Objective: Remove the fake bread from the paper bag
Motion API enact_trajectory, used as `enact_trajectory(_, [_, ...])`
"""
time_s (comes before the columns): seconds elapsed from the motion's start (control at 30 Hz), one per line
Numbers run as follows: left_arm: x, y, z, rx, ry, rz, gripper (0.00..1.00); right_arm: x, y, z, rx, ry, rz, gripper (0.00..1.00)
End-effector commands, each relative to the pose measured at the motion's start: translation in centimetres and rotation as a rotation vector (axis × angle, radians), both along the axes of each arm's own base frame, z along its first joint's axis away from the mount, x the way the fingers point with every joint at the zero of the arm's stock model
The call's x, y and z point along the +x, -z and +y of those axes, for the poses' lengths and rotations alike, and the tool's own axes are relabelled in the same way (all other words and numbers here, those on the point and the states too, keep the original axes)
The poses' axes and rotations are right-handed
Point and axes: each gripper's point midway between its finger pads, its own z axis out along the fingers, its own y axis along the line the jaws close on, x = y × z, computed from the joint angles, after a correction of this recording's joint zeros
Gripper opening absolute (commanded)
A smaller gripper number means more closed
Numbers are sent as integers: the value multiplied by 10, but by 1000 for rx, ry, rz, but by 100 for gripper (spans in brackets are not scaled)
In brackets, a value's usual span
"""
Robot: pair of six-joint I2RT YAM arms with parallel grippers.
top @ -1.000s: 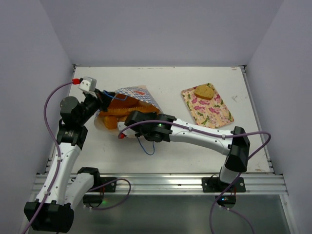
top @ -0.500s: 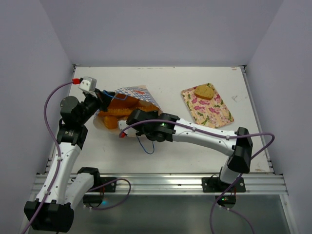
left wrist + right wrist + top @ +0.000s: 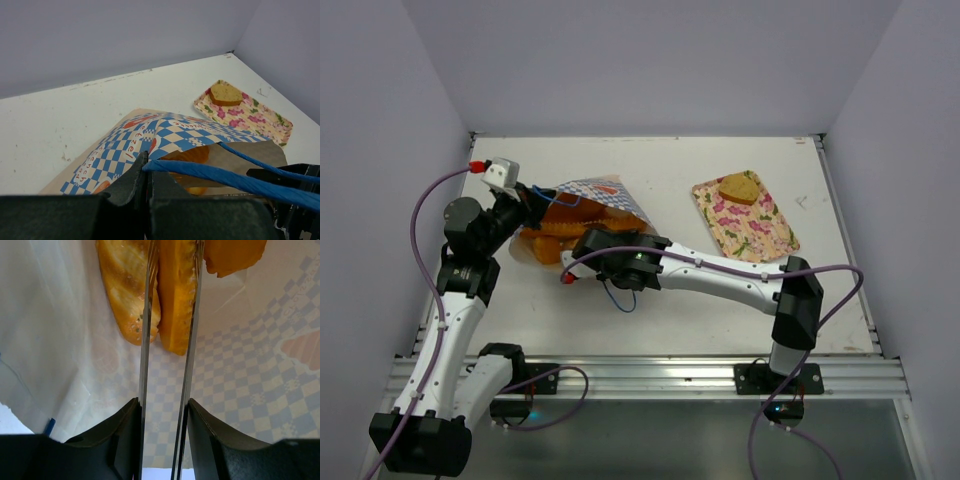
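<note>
**A:** Left claw [image 3: 149, 167] is clamped tight on the blue handle [image 3: 210, 172], lifting the bag [image 3: 165, 135] at its mouth.

**B:** And the right claw [image 3: 171, 270] is deep inside the bag. Its two thin fingers [image 3: 145, 315] stand on either side of one orange loaf of bread [image 3: 175, 305]. That's not a grip yet. A second loaf [image 3: 125, 295] lies just beside it on the left, touching the finger.

**A:** Tight quarters in there, with paper on both sides of the claw.

**B:** Outside there's plenty of room. The bag lies at the left rear of the table [image 3: 700, 300], near the left wall. The other handle loop [image 3: 620, 300] trails onto the bare top in front.

**A:** Over on the right?

**B:** The floral tray [image 3: 765, 235] sits at the right rear, well apart from the bag, with a tan bun [image 3: 739, 187] at its far end. Open tabletop runs between bag and tray, and along the whole near edge. Walls close off the back and both sides.

**A:** Any writing on that bag?

**B:** There are red letters along the blue-and-white checked band and a red-orange logo beside them. The paper is creased and slanted, so I can read only part of it.
</note>
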Motion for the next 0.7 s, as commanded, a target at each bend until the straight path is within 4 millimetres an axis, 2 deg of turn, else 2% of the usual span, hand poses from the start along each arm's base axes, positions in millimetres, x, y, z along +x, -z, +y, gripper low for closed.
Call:
enact_trajectory(0.0, [-3, 1, 1, 9, 5, 23, 0, 9, -14, 3, 34, 36, -41, 44])
enact_trajectory(0.17, [-4, 0, 2, 19, 0, 17, 0, 13, -9, 5, 30, 45, -40, 40])
enact_trajectory(0.3, [-4, -3, 2, 22, 0, 17, 0, 11, 0, 5, 24, 47, -22, 22])
enact_trajectory(0.4, [-5, -3, 3, 22, -6, 17, 0, 8, -1, 4, 43, 42, -4, 11])
enact_trajectory(0.57, [-5, 0, 6, 33, -24, 20, 0, 0, -19, 0, 119, 15, 39, 0])
enact_trajectory(0.67, [-4, 4, 7, 32, -30, 24, 0, -10, -25, -1, 165, -14, 86, 0])
